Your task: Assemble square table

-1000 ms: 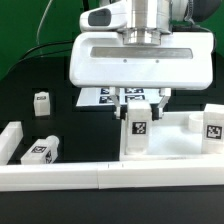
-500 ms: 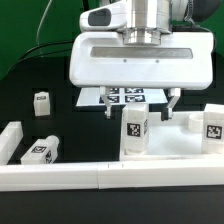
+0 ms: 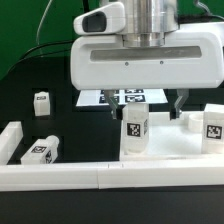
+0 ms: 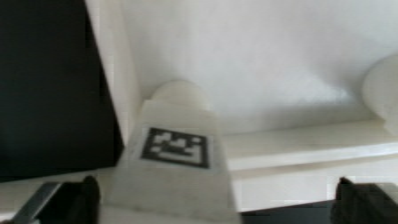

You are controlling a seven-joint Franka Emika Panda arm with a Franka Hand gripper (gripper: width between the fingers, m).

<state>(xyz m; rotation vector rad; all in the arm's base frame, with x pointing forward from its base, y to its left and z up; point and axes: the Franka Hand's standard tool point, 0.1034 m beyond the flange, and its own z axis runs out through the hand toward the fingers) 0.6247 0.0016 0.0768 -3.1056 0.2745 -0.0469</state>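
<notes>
Landmark: the slab (image 3: 175, 145) of the square table lies flat on the desk (image 3: 75, 125), just behind the low wall (image 3: 100, 178).
Tool: the tool (image 3: 145, 104) is held above the slab's corner on the exterior view's left. Its fingers are spread wide and nothing is pinched.
Leg one: an upright leg (image 3: 135, 130) is seen standing on that corner of the slab, tag outward. In the wrist view it stands between the fingertips (image 4: 71, 200) and right beside the left one, apart from the right one. Whether it is fully seated in its socket cannot be told.
Leg two: a second leg (image 3: 213, 122) stands upright at the slab's end on the exterior view's right. Its seating cannot be told either.
Leg three: a third leg (image 3: 42, 101) stands loose on the desk, well apart from the slab, on the exterior view's left.
Leg four: a fourth leg (image 3: 40, 151) lies on its side, also well apart from the slab on that side.
Marker board: the marker board (image 3: 125, 97) is noted behind the slab, below the tool.
Done: one leg is judged placed at a corner, perhaps two.
Left: the two loose legs remain to be fetched and fitted, and the standing legs' seating remains to be confirmed.
Progress: judged to be about halfway at best.
</notes>
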